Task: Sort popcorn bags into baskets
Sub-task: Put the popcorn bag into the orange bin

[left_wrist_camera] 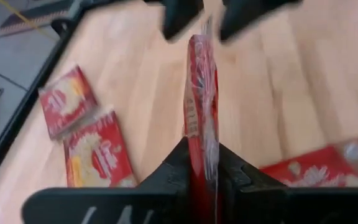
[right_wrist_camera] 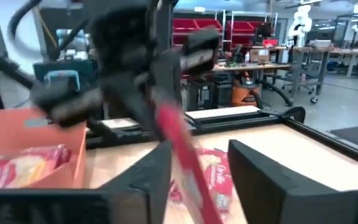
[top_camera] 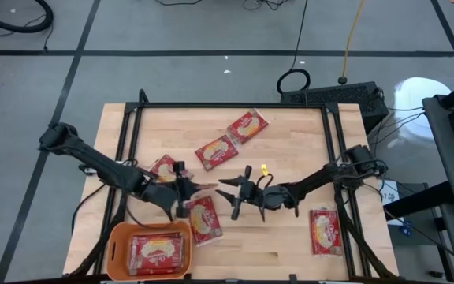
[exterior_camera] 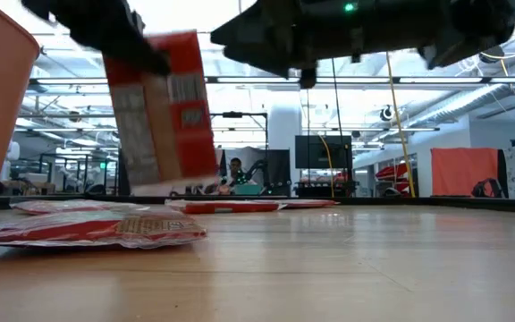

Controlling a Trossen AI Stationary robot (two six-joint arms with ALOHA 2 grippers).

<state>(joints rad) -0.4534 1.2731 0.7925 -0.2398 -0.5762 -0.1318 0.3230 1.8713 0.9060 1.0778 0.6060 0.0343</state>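
My left gripper (top_camera: 184,189) is shut on one red popcorn bag (top_camera: 204,187), seen edge-on in the left wrist view (left_wrist_camera: 202,93). My right gripper (top_camera: 231,192) faces it from the right and is open. Its fingers (right_wrist_camera: 148,180) stand on either side of the bag's free end (right_wrist_camera: 185,155) without touching. Other bags lie flat on the table (top_camera: 216,152), (top_camera: 247,126), (top_camera: 164,167), (top_camera: 205,219), (top_camera: 325,231). The orange basket (top_camera: 117,241) sits at the near left edge with bags (top_camera: 158,252) inside. My left gripper pinches the bag between its two fingers at the end nearest the left arm (left_wrist_camera: 201,163). The fingers come in slanting down from the table's left. The bag stands on edge, lifted clear of the table (exterior_camera: 164,112), slightly tilted, its free end pointing at the right gripper.
A black frame (top_camera: 227,106) runs around the wooden table top (top_camera: 290,142). A small yellow object (top_camera: 264,168) sits on the right arm. Bare wood lies in the middle and along the near edge right of the basket. Cables and a black box sit beyond the far edge.
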